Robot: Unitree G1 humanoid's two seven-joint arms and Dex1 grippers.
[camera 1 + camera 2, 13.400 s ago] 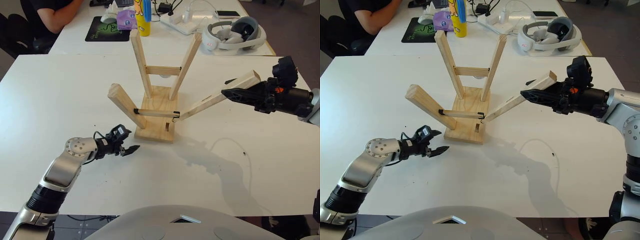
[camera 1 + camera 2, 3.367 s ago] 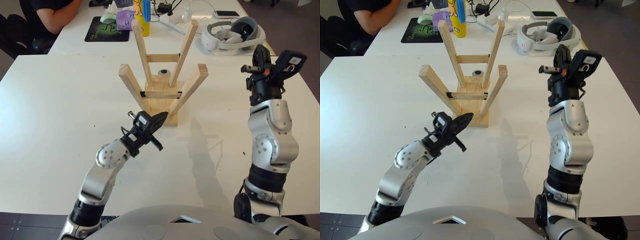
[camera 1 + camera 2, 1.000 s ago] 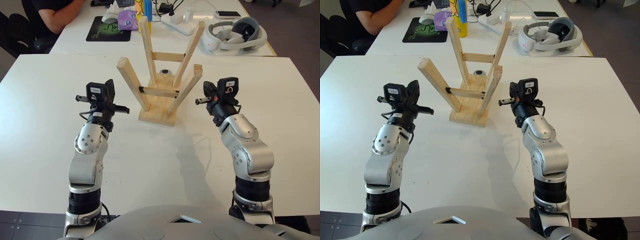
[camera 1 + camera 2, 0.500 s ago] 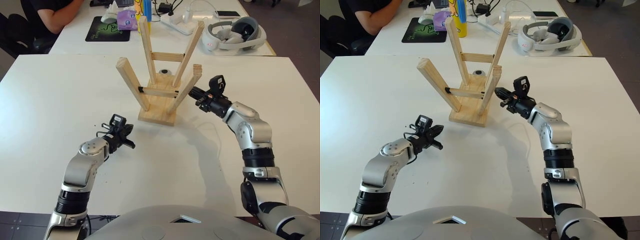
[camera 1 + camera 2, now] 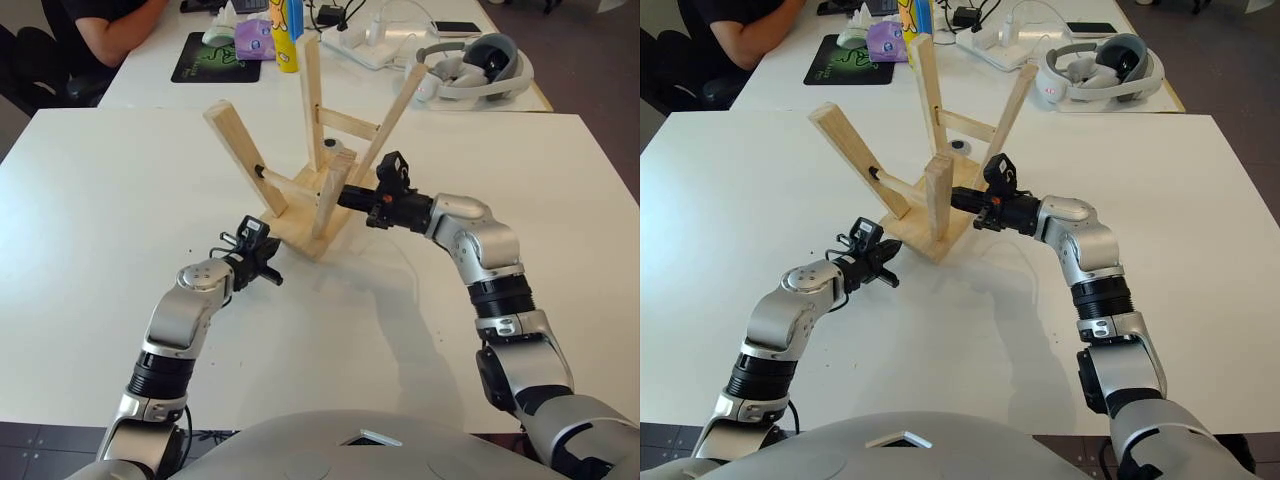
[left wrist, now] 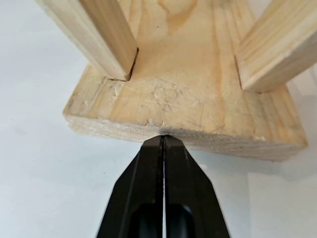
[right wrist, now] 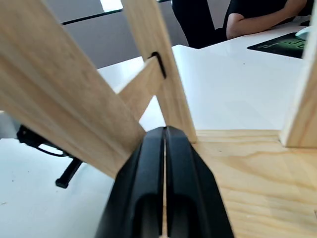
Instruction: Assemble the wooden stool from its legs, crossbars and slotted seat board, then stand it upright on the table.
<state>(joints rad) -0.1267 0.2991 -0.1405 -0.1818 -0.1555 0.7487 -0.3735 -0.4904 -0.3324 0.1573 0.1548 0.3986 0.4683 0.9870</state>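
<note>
Stool (image 5: 318, 120) upturned, legs up, upper centre of frame. Left gripper (image 6: 163, 141) pinched closed, tip touching seat board (image 6: 198, 99) edge. Right gripper (image 5: 343, 198) closed, tip against near leg (image 5: 327, 200).

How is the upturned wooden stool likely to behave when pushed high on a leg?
Probably tips rather than slides: the stool sits flat, legs splayed above its small seat board. Likely stiff, since crossbars tie the solid wood legs. The left hand braced at the board edge may act as a pivot.
</note>
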